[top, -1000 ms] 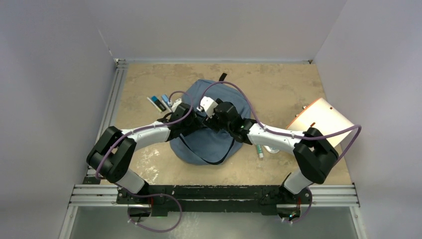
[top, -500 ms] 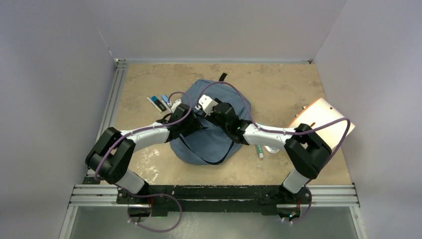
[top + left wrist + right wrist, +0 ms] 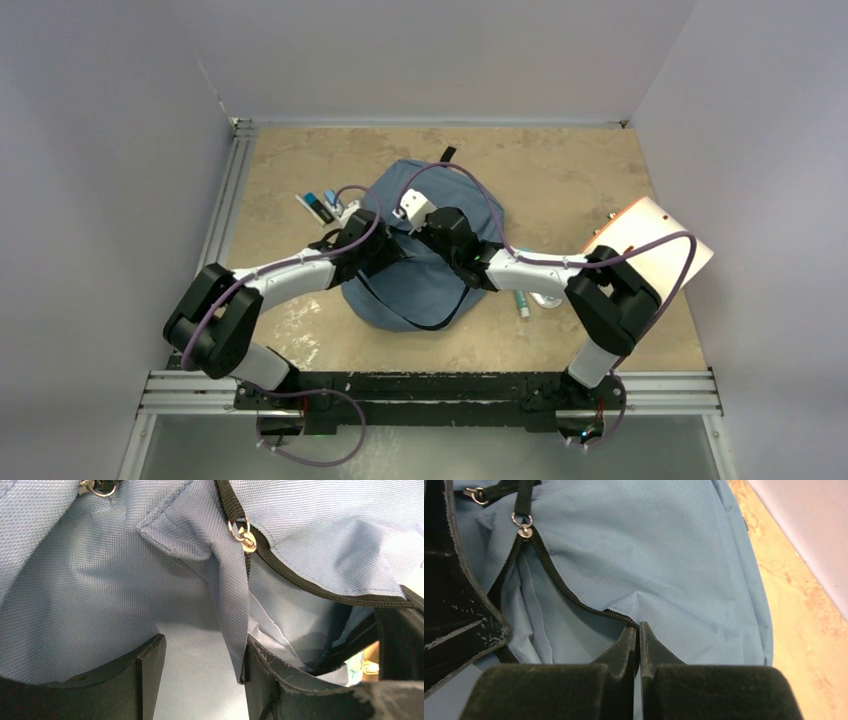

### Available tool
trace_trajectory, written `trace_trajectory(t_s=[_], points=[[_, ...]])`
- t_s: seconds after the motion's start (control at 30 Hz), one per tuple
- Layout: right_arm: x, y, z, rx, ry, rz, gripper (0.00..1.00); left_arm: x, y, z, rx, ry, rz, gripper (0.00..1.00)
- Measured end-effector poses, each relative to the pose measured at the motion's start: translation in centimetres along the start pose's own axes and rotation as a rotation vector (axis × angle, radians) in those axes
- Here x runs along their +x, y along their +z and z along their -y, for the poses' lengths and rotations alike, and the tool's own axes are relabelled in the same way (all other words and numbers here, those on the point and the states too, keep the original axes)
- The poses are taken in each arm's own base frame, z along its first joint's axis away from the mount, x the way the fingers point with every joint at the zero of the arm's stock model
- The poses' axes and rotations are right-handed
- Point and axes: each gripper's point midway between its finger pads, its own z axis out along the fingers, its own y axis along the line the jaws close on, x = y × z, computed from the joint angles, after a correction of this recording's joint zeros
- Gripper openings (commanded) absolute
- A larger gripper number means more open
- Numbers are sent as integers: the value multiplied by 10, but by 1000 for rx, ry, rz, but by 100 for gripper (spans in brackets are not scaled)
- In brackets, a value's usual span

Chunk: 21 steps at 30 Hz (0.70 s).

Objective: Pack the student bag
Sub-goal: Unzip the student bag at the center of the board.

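Student bag (image 3: pixel 410 290): slate-blue woven backpack with black zippers and straps. It lies flat near the middle of the table (image 3: pixel 570 170), slightly left of centre, under the meeting wrists of both arms.

Near side: a frame rail (image 3: pixel 430 392) runs along the near table edge and carries both arm bases. A strip of bare tabletop lies between the rail and the bag's rounded near end, where a thin black strap (image 3: pixel 418 322) loops across the cloth.

Middle: the main zipper is open. Its black zipper tape (image 3: pixel 569 597) curves over the blue fabric up to a silver ring pull (image 3: pixel 524 524), with a second pull just beside it.
- Left gripper (image 3: pixel 200 652): released, jaws apart. A fold of bag cloth stands between them and lies against one finger (image 3: pixel 265 680) at the mouth of the opening. Something pale shows inside; lining or sheet, cannot tell which.
- Right gripper (image 3: pixel 638 630): clenched, tips together right at the zipper edge. Whether cloth is pinched cannot be told.

Left of the bag: small stationery items (image 3: pixel 322 207) lie just beside its far-left edge, then a side rail (image 3: pixel 228 220).

Right of the bag: a green-ended pen (image 3: pixel 521 303) lies near it, partly under the right arm. A beige folder (image 3: pixel 650 240) with an orange edge lies at the right table edge, well apart from the bag.

Far side: a black carry loop (image 3: pixel 447 154) marks the bag's far end. Broad bare tabletop runs beyond it to the back wall and across the far right.
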Motion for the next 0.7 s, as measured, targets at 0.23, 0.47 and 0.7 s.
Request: trace_trajectory(t_s=[0.23,0.47,0.7], points=[[-12,-8,-1,-11,109,29,0,-5,-18,1,8,0,6,56],[-29,-24,9,8,217,73,0,-7,-26,0,6,4,6,56],[-30,-25,10,33,330,73,0,-6,-27,-1,2,8,-3,57]])
